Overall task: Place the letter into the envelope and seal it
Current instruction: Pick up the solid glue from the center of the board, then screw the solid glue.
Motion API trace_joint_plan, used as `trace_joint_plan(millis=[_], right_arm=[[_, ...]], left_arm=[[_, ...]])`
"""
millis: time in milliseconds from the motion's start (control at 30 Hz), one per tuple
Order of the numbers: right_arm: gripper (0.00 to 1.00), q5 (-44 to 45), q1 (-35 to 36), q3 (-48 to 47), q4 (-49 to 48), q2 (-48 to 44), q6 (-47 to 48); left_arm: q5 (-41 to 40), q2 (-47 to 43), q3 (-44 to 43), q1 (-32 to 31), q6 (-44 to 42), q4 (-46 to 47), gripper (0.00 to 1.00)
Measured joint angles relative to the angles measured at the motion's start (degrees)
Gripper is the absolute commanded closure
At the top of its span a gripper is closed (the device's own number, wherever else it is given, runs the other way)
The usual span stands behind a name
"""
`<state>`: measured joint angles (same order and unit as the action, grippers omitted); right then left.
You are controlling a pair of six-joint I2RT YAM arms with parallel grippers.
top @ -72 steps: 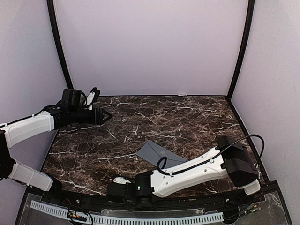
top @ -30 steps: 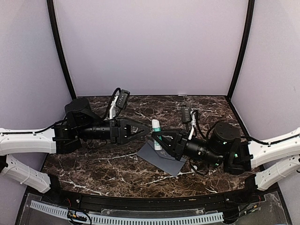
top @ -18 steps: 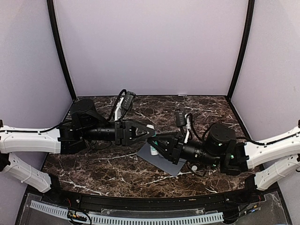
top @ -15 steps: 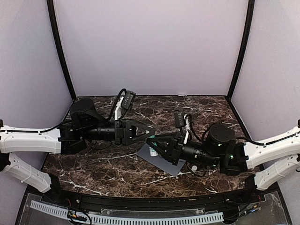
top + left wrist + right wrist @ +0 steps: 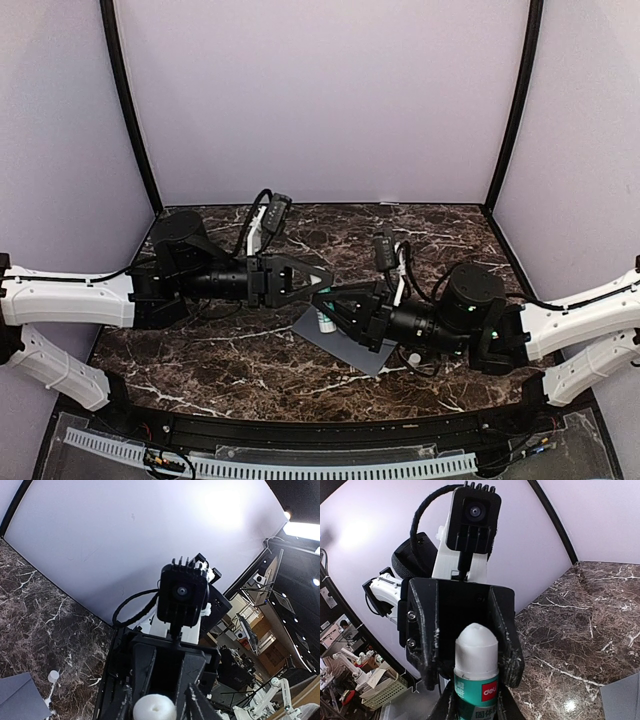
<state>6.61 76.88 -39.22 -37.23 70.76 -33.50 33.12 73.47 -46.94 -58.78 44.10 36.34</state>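
Since a second earlier, our left gripper [image 5: 322,278] had advanced to the glue stick [image 5: 476,665] and its jaws had narrowed around the white top. Whether they pressed on it yet, we could not tell. Our right gripper [image 5: 330,308] was clamped on the stick's green body, over the envelope [image 5: 340,350], which lay flat on the marble table [image 5: 230,350]. We saw no letter anywhere. We judged the envelope light, thin and apt to slide on polished stone, best pinned flat and taken by an edge. Both grippers crowded over it, and a small white object [image 5: 53,676] sat near its corner.
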Motion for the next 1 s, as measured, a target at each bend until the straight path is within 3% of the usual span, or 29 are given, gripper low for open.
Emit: trace_joint_plan(millis=[267, 500, 667, 800, 1000], right_arm=[[0.86, -0.1, 0.0, 0.0, -0.4, -0.2, -0.8], [0.48, 0.5, 0.0, 0.4, -0.5, -0.5, -1.0], [0.34, 0.9, -0.1, 2.0, -0.3, -1.7, -1.8], [0.32, -0.5, -0.2, 3.4, -0.3, -2.7, -2.5], [0.43, -6.1, -0.3, 3.5, -0.3, -2.8, -2.5]], left_arm=[[-0.6, 0.3, 0.0, 0.0, -0.1, 0.5, 0.92], [-1.1, 0.3, 0.0, -0.3, 0.2, 0.5, 0.99], [-3.2, -0.3, 0.0, -0.8, -0.4, 0.1, 1.0], [-5.9, -2.2, 0.0, -0.8, -1.6, 0.0, 1.0], [-8.1, -3.0, -0.7, -0.8, -2.3, -0.1, 1.0]])
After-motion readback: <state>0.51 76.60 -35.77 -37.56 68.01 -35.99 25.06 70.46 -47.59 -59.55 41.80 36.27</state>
